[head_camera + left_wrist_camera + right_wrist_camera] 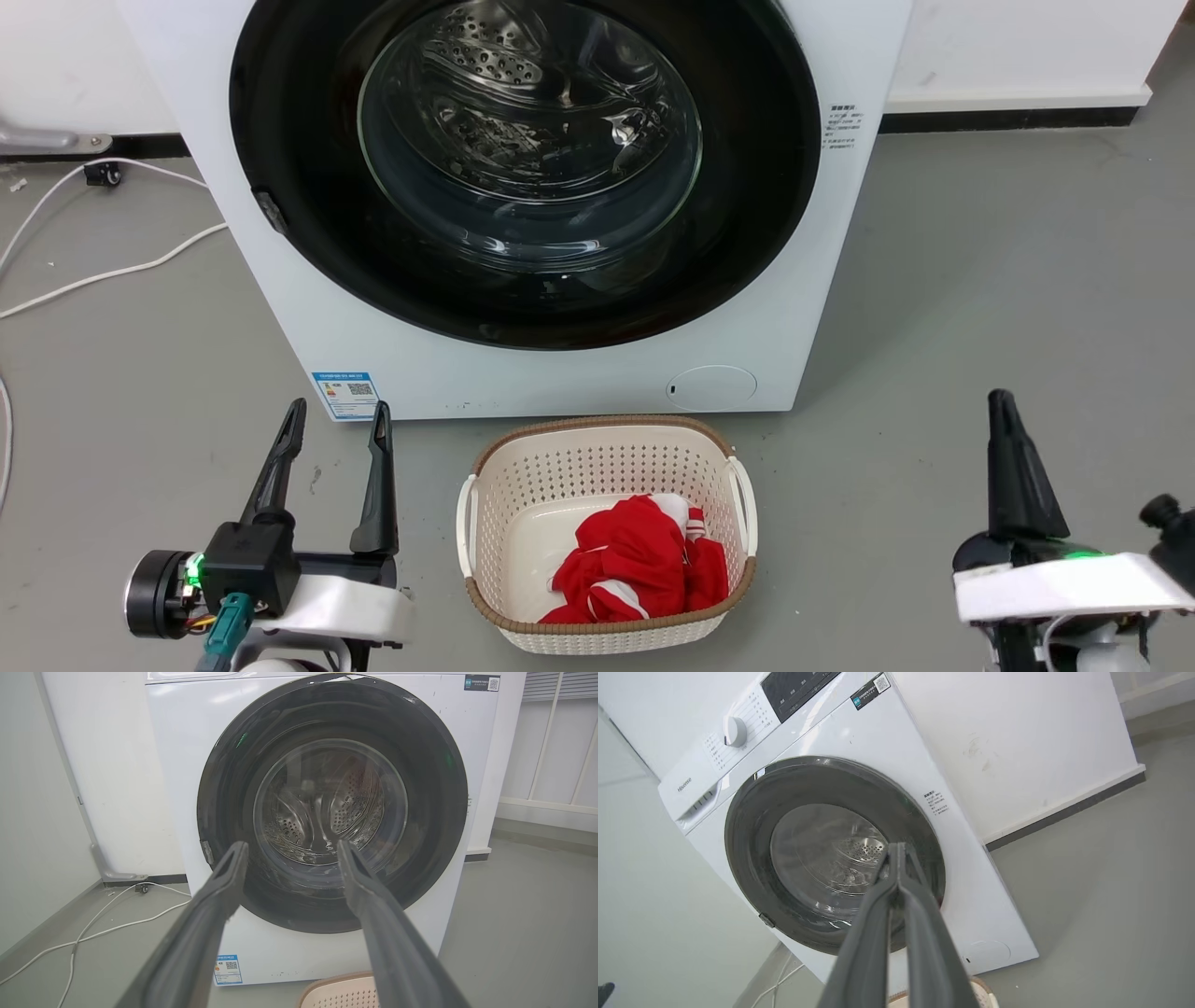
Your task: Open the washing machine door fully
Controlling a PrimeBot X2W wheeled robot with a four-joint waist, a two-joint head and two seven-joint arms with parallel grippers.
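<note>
The washing machine door (pixel 527 154) is closed, its one wide glossy black ring lying flat against the white front and its one clear glass bowl sunk inward, with the perforated steel drum visible through it. In the left wrist view the door (pixel 331 807) fills most of the machine's face. In the right wrist view the door (pixel 822 858) appears tilted (that is the camera's slant). One small grey latch tab (pixel 270 211) sits on the ring's left edge.

There is one washing machine (pixel 560 383), white, standing on a grey floor against a white wall. It carries one blue sticker (pixel 347 394) at its lower left corner and one round flap (pixel 711 387) at its lower right. One white dial (pixel 735 731) shows on its top panel.

Just in front of the machine stands one cream perforated basket (pixel 607 457) with a brown rim, holding a red and white cloth (pixel 635 565). Two strands of white cable (pixel 112 271) trail across the floor to the machine's left.

The left gripper (pixel 339 408) is beside the basket, its two dark fingers spread wide with nothing between them. From its own camera, the left gripper (pixel 290 843) points at the lower half of the door without touching it. The right gripper (pixel 1001 397) is on the basket's other side with its fingers pressed together, empty. In its own view the right gripper (pixel 899 848) has its tips meeting in front of the ring's right side, clear of the door.
</note>
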